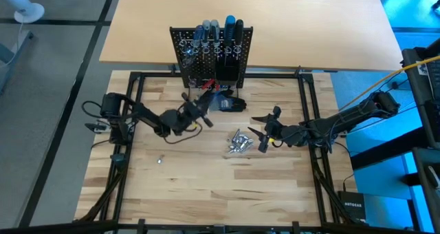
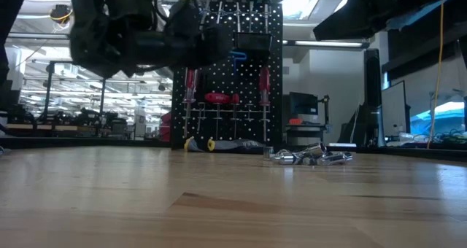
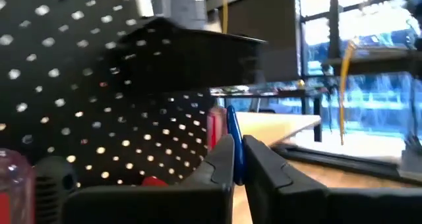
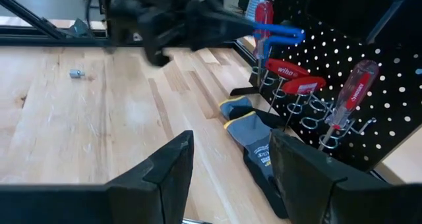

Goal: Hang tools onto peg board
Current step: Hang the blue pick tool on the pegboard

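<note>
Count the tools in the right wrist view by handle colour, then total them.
Red tools: 4
Blue tool, held in the left gripper: 1
Total: 5
The right gripper is idle and open.

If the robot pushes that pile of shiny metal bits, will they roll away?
Probably some would. The shiny metal pieces look small, rounded and loosely heaped, so a push may scatter them across the smooth wooden table. One stray piece already lies apart.
</note>
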### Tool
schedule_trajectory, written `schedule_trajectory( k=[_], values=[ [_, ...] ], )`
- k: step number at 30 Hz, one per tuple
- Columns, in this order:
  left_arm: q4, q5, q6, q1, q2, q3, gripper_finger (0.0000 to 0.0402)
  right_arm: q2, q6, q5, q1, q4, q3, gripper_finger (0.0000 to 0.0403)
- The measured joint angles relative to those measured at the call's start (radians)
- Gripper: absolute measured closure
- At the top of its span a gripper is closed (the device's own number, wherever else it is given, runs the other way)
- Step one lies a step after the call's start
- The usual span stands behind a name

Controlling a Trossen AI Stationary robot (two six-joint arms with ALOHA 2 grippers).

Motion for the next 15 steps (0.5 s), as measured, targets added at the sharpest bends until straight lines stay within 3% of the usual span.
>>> schedule_trajectory(
  k=[15],
  values=[
    [-0.002, 0.033, -0.213, 0.159, 0.0, 0.037, 0.0396, 0.0, -0.005, 0.0, 0.0, -0.01, 0.0, 0.0205]
  ],
)
